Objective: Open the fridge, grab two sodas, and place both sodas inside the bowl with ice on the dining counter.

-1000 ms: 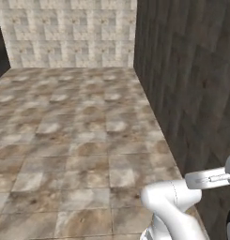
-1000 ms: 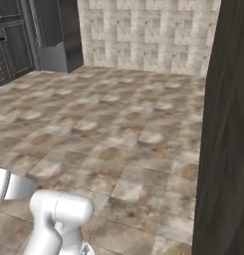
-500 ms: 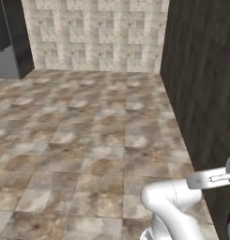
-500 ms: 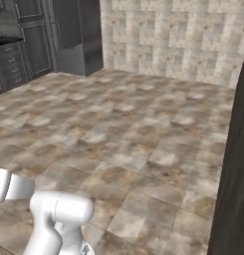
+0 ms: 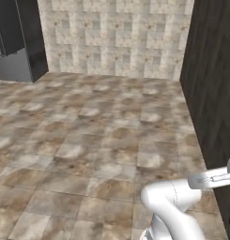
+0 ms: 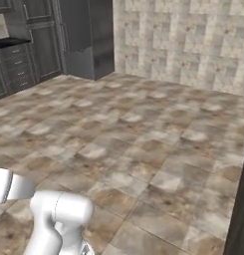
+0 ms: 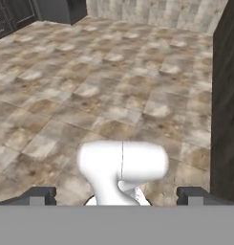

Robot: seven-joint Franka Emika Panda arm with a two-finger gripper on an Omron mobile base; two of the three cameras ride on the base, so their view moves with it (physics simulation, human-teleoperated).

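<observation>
My gripper (image 7: 117, 196) is open, its two dark fingertips (image 7: 42, 195) set wide apart with nothing between them, and it looks out over bare tiled floor. A tall dark grey appliance with a long vertical bar handle, which I take for the fridge (image 6: 86, 35), stands shut across the room at the far left; it also appears as the fridge (image 5: 15, 42) in the left base view and the fridge (image 7: 66, 8) in the hand view. The sodas, the bowl with ice and the dining counter are out of view.
Mottled brown floor tiles (image 5: 88, 131) stretch to a beige stone wall (image 5: 116, 37). A dark wood-grain panel (image 5: 212, 93) rises close on my right. Dark drawer cabinets (image 6: 14, 64) with a black top stand left of the fridge.
The whole picture has slid to the right, so the camera has turned left. The dark appliance and cabinets have come further into view at the left. The gripper stays open.
</observation>
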